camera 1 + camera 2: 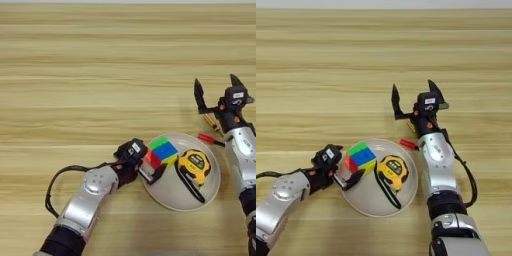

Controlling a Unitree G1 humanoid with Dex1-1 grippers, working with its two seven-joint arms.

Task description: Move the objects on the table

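Two arms: both reach over the table [100,60], left one low at picture left, right one at picture right.
Left arm pose: forearm slants up from the lower left corner, a black cable looping beside it, wrist bent toward the plate.
Left gripper [352,174]: over the plate's left rim, fingers wide apart at the puzzle cube's lower left side; whether they press it I cannot tell.
Puzzle cube [162,151]: one, in the plate's upper left part, tilted, green, blue, red and yellow squares showing.
Plate [172,192]: one, round, beige, between the two arms.
Tape measure [195,164]: one, yellow and black, in the plate's right part just beside the cube, its black wrist strap [190,187] trailing toward the plate's near rim.
Writing: small marks on the tape's face and a tag on each wrist, too small to read.
Red-handled tool [408,144]: one, by the plate's upper right rim.
Right arm pose: forearm rises nearly straight up the picture, wrist pointing away.
Right gripper [413,96]: beyond the plate, fingers spread wide, empty.
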